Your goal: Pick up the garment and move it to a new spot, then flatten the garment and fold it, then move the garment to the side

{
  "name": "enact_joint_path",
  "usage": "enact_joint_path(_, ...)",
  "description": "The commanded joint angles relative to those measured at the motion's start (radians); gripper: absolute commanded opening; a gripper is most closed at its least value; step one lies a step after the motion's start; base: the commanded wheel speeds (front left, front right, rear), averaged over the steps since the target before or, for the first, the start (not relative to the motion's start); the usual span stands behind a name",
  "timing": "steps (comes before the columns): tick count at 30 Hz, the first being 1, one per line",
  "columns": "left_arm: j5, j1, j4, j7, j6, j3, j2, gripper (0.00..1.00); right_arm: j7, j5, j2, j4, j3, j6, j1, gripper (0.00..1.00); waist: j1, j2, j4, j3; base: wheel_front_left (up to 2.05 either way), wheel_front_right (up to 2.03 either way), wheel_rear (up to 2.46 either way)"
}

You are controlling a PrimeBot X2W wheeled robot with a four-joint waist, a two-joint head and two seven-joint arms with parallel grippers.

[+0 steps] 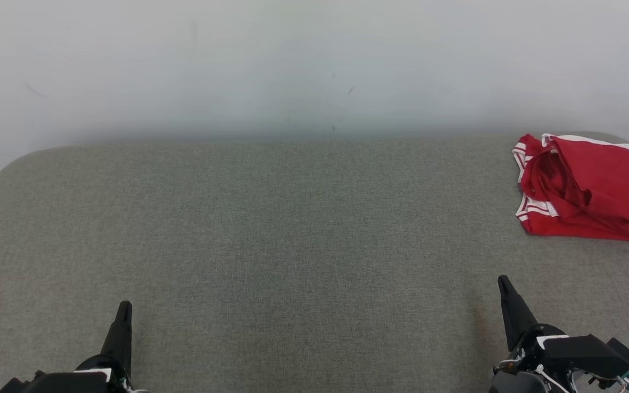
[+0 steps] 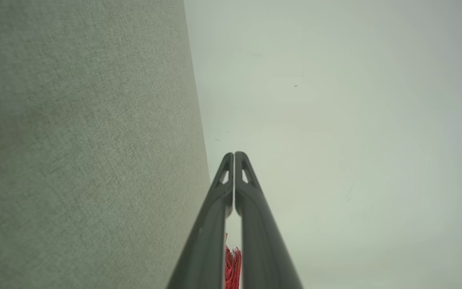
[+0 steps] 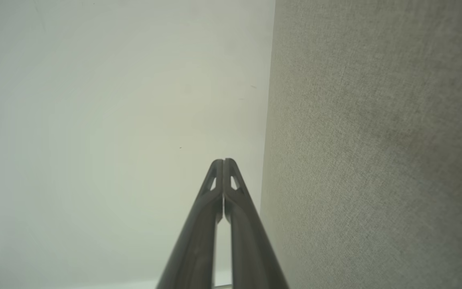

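The red white-trimmed shirt [image 1: 593, 188] lies at the grey fabric table's [image 1: 292, 229] far right corner, well beyond the right gripper [image 1: 504, 282]. It and the left gripper [image 1: 124, 305] are clenched, empty.

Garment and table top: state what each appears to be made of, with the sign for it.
Garment: thin, soft red cloth, probably a jersey-type knit, matte; it lies in limp folds and creases, with white striped trim at its edges. Table top: grey-green woven upholstery-like fabric, matte; a fine speckled weave shows, and the corners are rounded, perhaps padded.
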Motion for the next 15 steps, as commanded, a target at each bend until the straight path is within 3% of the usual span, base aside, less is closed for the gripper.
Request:
enact_joint_path(1, -0.02, -0.012, 0.001, 0.007, -0.003, 0.002, 0.003, 0.0, 0.006, 0.023, 0.005, -0.003, -0.002, -0.002, -0.009, 0.0, 0.0001, -0.0001, 0.001, 0.001, 0.0, 0.0, 0.0)
enact_joint_path(15, -0.019, -0.012, 0.001, 0.005, -0.003, 0.001, 0.003, 0.0, 0.007, 0.02, 0.005, -0.003, -0.002, -0.002, -0.008, 0.0, 0.0001, -0.0001, 0.001, 0.001, 0.0, 0.0, 0.0)
